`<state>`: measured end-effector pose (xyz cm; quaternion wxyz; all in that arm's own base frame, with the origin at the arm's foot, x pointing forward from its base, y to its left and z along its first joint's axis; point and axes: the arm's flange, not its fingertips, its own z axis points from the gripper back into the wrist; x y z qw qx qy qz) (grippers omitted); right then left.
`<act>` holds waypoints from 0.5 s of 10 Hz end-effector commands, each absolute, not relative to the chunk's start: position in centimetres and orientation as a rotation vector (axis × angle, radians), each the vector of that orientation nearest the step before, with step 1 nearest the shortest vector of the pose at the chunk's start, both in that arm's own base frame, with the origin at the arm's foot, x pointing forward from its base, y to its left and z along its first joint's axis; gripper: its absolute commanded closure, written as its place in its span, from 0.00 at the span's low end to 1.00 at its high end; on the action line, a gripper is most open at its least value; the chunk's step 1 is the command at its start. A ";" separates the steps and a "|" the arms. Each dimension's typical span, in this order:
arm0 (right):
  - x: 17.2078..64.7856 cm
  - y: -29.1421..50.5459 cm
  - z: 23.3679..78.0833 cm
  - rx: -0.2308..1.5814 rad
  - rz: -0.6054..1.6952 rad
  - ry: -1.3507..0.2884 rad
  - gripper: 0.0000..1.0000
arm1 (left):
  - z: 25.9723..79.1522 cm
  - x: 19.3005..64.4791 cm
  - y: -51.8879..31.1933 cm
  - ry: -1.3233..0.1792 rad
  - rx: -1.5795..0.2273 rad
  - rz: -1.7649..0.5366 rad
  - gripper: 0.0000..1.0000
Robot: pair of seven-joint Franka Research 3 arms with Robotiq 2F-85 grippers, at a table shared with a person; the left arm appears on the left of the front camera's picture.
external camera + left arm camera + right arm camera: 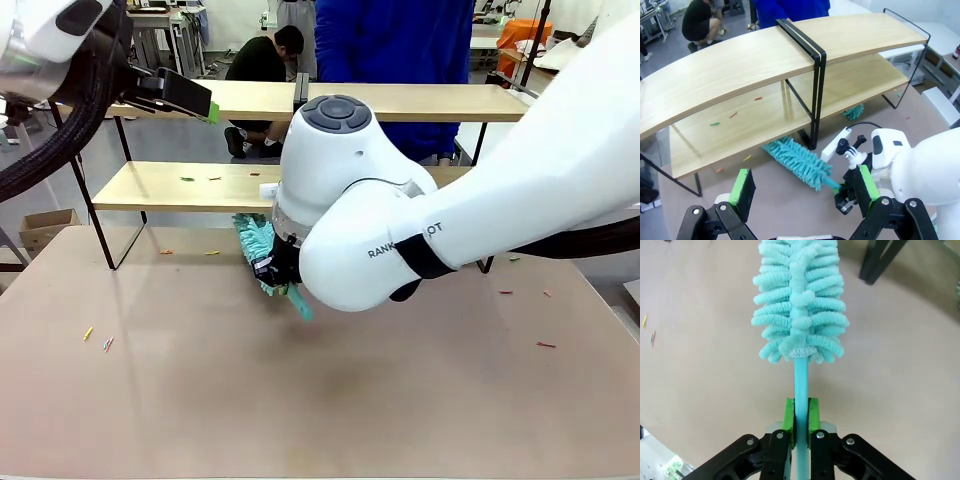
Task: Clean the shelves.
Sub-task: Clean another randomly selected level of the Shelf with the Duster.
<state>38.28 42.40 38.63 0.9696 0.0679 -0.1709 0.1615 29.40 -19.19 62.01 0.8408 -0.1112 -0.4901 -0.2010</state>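
The shelves (740, 65) are two light wooden boards on a thin black frame with a black centre post (816, 95); they stand at the table's far side (170, 186). Small coloured scraps (733, 114) lie on the lower board. My right gripper (801, 416) is shut on the handle of a teal fluffy duster (800, 300). The duster's head (797, 161) points under the lower board's front edge, near the centre post (255, 240). My left gripper (804, 187) hangs open and holds nothing, above the shelves' left end (205, 105).
More scraps lie on the beige tabletop at the left (97, 338) and right (545, 345). A second teal tuft (854, 111) lies under the shelves' right half. A person in blue (395, 40) stands behind the shelves; another person (260, 60) crouches farther back.
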 end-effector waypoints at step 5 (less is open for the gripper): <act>41.1 46.5 38.2 0.215 0.341 -0.301 0.88 | 62.0 29.3 -19.1 -1.039 -0.235 -0.423 0.00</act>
